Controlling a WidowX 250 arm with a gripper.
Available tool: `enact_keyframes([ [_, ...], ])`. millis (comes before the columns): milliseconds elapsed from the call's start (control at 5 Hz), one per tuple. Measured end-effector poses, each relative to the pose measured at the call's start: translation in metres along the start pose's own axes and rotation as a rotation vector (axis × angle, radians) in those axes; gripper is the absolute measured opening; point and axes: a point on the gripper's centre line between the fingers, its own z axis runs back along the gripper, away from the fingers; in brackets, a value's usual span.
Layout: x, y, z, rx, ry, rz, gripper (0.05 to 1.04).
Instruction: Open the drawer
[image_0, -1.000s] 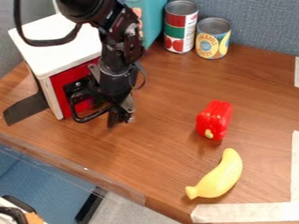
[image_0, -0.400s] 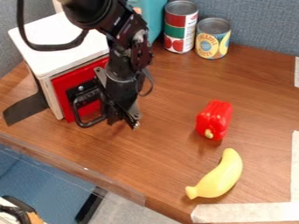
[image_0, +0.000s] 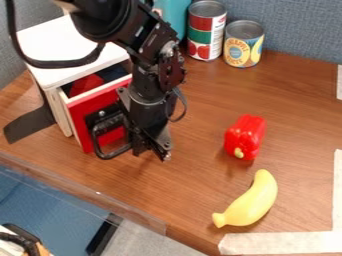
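Drawer: part open, view-left of the gripper. Handle right at the jaws (apart or closed on it, I cannot tell). Any further pull should run outward.

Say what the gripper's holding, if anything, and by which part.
Can't tell whether anything's held: the gripper is at the image-right end of the drawer handle.

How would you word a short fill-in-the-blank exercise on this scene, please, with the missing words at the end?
The drawer is not closed but partly ____.
The drawer's black handle, with the gripper at its image-right end, is on a front panel coloured ____.
The banana is coloured ____.
In the picture, the taller can stands to the ____ of the shorter can.

Missing words: open; red; yellow; left.
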Motion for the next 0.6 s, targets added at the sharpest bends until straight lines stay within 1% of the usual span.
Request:
enact_keyframes([
  [200, 0.0, -0.014, 0.012, -0.026, -0.02, -0.004, 0.128],
  [400, 0.0, -0.026, 0.017, -0.049, -0.028, -0.011, 0.128],
  [600, -0.001, -0.031, 0.018, -0.071, -0.023, 0.001, 0.128],
])
